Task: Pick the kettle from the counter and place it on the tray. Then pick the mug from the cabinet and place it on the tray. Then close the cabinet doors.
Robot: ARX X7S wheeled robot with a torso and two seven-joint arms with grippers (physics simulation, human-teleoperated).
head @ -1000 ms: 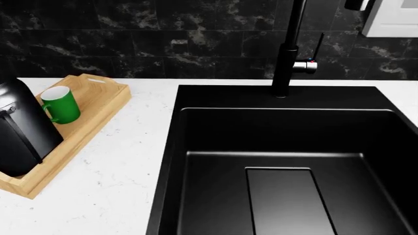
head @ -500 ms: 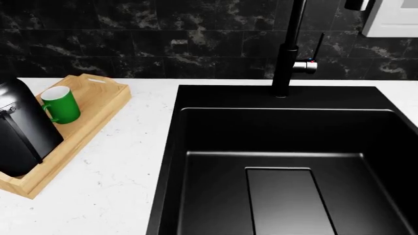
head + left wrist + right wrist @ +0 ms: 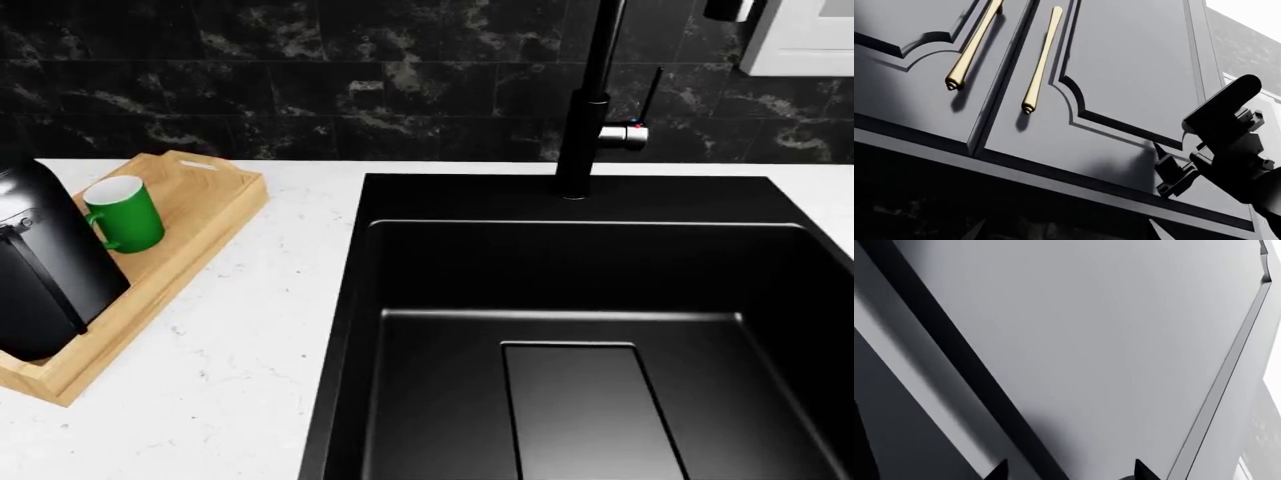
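In the head view the black kettle [image 3: 43, 262] stands on the wooden tray [image 3: 200, 212] at the left of the white counter [image 3: 254, 370]. The green mug [image 3: 126, 213] stands upright on the tray beside it. No gripper shows in that view. In the left wrist view two dark cabinet doors [image 3: 1121, 75] lie flush side by side, each with a brass handle [image 3: 1041, 62]. My left gripper [image 3: 1067, 232] is open and empty below them. My right arm [image 3: 1234, 150] is close against the right door. My right gripper [image 3: 1070, 471] is open, facing a door panel [image 3: 1107, 340].
A large black sink [image 3: 574, 330] fills the counter's middle and right. A black faucet [image 3: 587, 110] rises behind it against the dark tiled wall. A white appliance corner [image 3: 801, 40] shows at the top right.
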